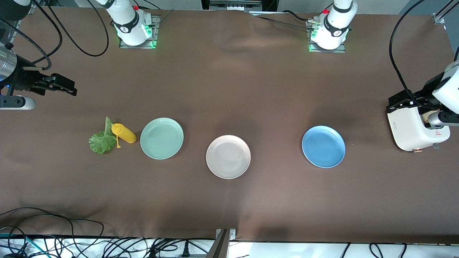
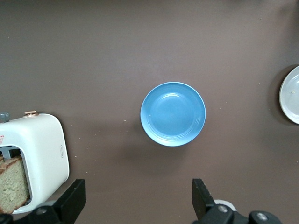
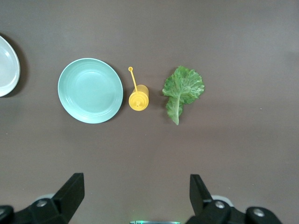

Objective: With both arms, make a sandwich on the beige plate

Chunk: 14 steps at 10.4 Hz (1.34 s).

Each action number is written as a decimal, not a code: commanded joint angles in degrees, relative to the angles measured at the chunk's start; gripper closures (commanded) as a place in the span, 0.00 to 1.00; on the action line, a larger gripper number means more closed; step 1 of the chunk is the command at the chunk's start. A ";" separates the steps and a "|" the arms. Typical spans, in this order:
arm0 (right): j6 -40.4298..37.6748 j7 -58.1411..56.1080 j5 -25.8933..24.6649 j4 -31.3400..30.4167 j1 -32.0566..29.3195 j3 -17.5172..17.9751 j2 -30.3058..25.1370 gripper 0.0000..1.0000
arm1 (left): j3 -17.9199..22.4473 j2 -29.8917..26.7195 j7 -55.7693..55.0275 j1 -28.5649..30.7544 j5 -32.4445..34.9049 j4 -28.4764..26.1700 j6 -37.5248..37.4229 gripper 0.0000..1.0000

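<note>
While the beige plate [image 1: 228,156] sat bare between the mint green plate [image 1: 161,138] and the blue plate [image 1: 323,146], both arms waited; the left gripper [image 2: 138,198] hung spread wide, holding nothing, near the toaster [image 1: 412,129]; the right gripper [image 3: 136,195] likewise, over bare table at its own end.

Beige plate [image 1: 228,156] bare, open table around; plates well apart.

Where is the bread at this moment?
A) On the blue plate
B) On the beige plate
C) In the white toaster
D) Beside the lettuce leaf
C: bread slices sit in the white toaster; the beige plate and blue plate are bare.
</note>
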 commanded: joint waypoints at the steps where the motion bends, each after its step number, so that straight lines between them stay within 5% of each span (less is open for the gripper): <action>1: -0.65 -0.06 0.13 -0.06 0.16 -0.09 -0.11 0.00 | -0.13 -1.08 1.11 -0.08 1.16 -0.55 -0.33 0.00; 14: 0.05 0.11 0.13 -0.95 0.25 0.00 -0.11 0.00 | -0.65 -1.08 1.03 0.01 1.33 -0.55 -0.33 0.00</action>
